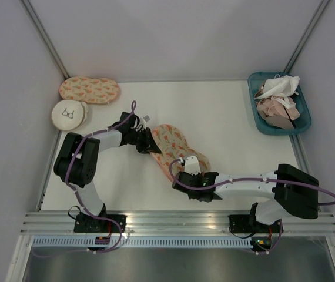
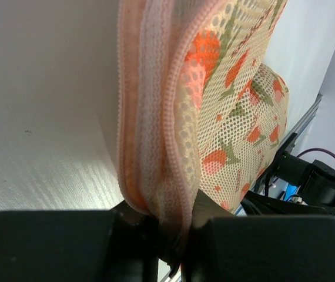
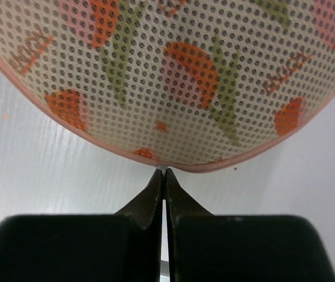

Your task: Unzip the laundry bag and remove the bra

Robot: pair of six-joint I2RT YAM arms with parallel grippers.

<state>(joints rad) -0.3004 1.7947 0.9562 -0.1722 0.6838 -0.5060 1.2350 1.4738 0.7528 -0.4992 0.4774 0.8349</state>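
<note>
the laundry bag (image 1: pixel 176 147), a peanut-shaped case of dotted cream mesh with orange-red and green print and woven pink edging (image 2: pixel 156 117), lies mid-surface (image 1: pixel 232 123). the left gripper (image 2: pixel 170 226) pinches that edging on the left side. the right gripper (image 3: pixel 165 176), fingers pressed together, touches the near rim.

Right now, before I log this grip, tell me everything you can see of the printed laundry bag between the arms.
The laundry bag is a peanut-shaped cream mesh case printed with orange-red and green, edged in pink. It lies diagonally on the table. The left end effector pinches its left-side pink edging; the right end effector, shut, touches its near rim. Zipper state unclear.
</note>
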